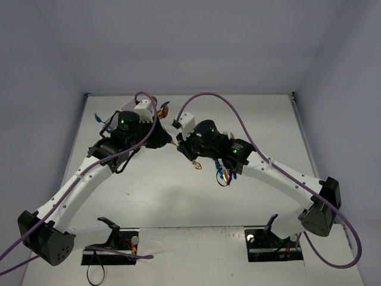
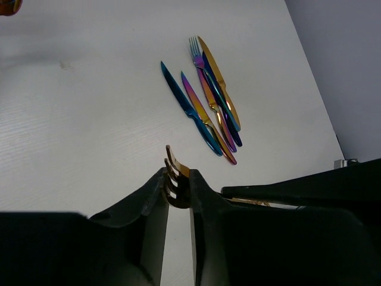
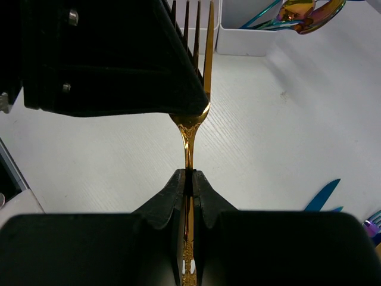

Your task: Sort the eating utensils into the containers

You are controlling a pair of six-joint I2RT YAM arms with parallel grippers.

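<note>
A gold fork (image 3: 189, 134) is held by both grippers above the table. My right gripper (image 3: 189, 174) is shut on its handle. My left gripper (image 2: 177, 176) is shut across its tines (image 2: 171, 159). In the top view the two grippers meet at mid-table, the left (image 1: 168, 140) and the right (image 1: 182, 146). Several iridescent knives and a fork (image 2: 208, 101) lie together on the table, and they show in the top view (image 1: 224, 173) under the right arm. The white divided container (image 3: 241, 40) holds spoons (image 3: 309, 11); in the top view the left arm mostly hides this container (image 1: 143, 108).
The end of the gold fork's handle sticks out beside the right gripper. Grey walls close in the table at the back and both sides. A blue knife tip (image 3: 324, 193) shows at the right wrist view's lower right.
</note>
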